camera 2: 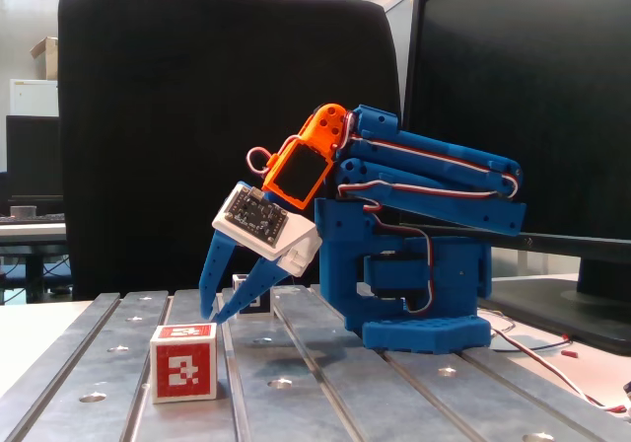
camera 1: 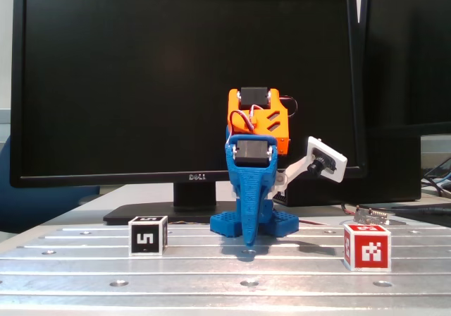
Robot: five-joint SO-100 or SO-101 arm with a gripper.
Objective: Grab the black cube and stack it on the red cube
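Observation:
The black cube stands on the slotted metal table at the left of a fixed view. In the side-on fixed view only a part of the black cube shows behind the fingers. The red cube stands at the right, and closest to the camera in the side-on view. My blue gripper hangs folded in front of the arm's base, between the two cubes, with its tips just above the table. From the side the gripper has its tips nearly together and holds nothing. It touches neither cube.
The arm's blue base is bolted to the metal table. A large Dell monitor stands right behind it. A black chair back fills the far side in the side-on view. Loose wires lie beside the base.

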